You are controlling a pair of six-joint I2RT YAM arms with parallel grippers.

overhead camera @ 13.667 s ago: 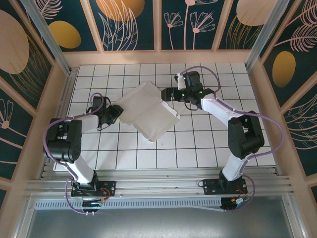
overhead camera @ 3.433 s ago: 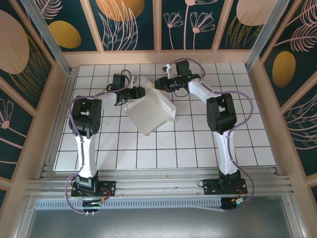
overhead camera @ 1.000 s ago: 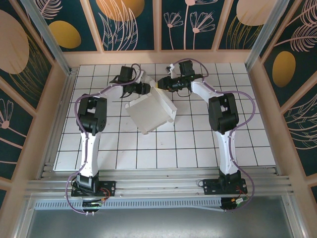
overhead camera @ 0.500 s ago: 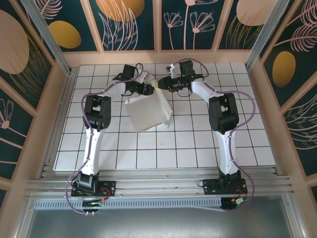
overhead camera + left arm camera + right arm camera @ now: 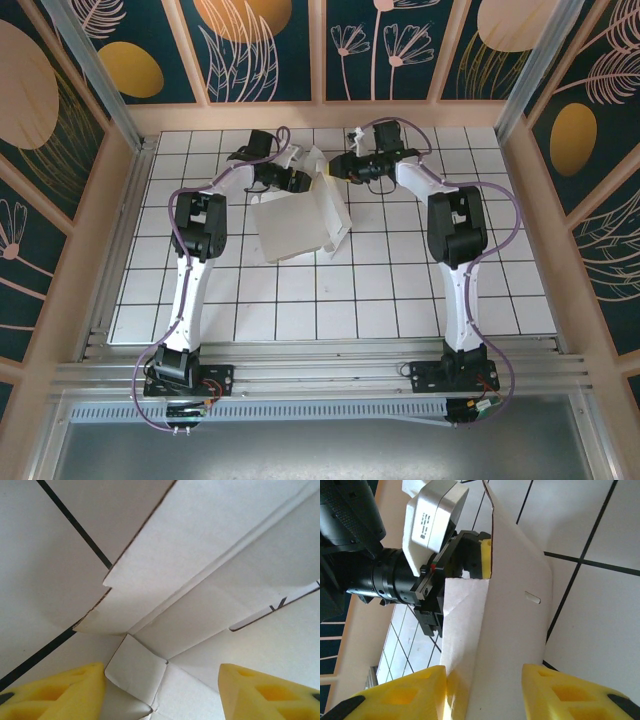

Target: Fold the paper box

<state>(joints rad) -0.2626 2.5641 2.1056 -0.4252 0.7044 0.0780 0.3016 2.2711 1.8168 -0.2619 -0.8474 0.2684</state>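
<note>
The paper box (image 5: 295,218) lies on the white gridded table (image 5: 400,290), in its far half and a little left of the middle, turned askew to the black grid lines. Its broad white body rests low on the tiles with a plain panel facing up, and at its far end a flap (image 5: 316,160) stands up between the two arms. Close up, the left wrist view shows creased panels meeting at a corner, a small folded tab (image 5: 134,672) at the crease and a narrow slit (image 5: 274,611) cut in one panel. The right wrist view shows the raised flap at an angle, with a small slot (image 5: 532,598) in its face.

The right gripper (image 5: 484,677) has this flap between its yellow fingers (image 5: 560,695); the card fills the gap and meets both pads, so it pinches the flap. The left gripper (image 5: 160,680) is at the box's far right corner, just beside the flap, its yellow fingers (image 5: 55,692) spread wide with the corner of the box lying between them and nothing clamped.

Both arms reach from their bases on the metal rail (image 5: 320,372) at the near edge to the far rows of tiles, purple cables (image 5: 500,215) looping along them. Dark teal wall panels (image 5: 265,60) with gold ovals and pale leaf outlines surround the table
</note>
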